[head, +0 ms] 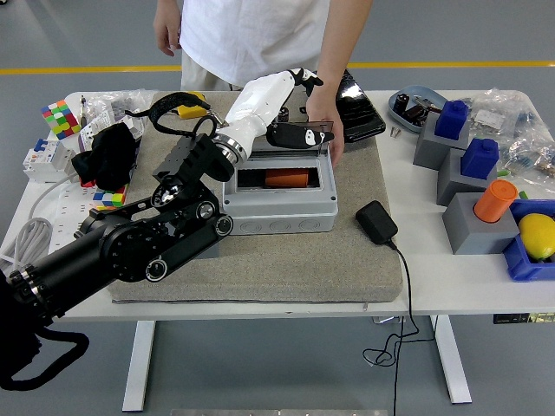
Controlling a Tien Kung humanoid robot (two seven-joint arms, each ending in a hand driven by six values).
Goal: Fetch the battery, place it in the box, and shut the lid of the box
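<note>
Up over the far rim of the grey box [279, 211] sits your left hand [276, 100], the white shell tilted up and away from you, with its lower dark digit at the smoky transparent lid [295, 139] and the upper one spread clear above it. You can see the lid standing raised at the box's back edge, not down over the opening. Whether the lower digit actually presses on the lid, you cannot tell from this angle.

Inside the box, in the open compartment just below the lid, lies the orange battery [287, 178], on its side and free of the hand.

At the box's right rear corner a person's hand [327, 123] rests on the box's edge, just beside the lid; the person stands at the table's far side.

Your black left arm [130, 247] runs from the lower left up across the grey mat [260, 269] that the box sits on. Right of the box on the mat's edge lies a black power adapter [376, 223] with its cable dropping over the table's near edge. Left of the box, past the mat, are a black cloth bundle [106, 156] and a colour cube [59, 117].
</note>
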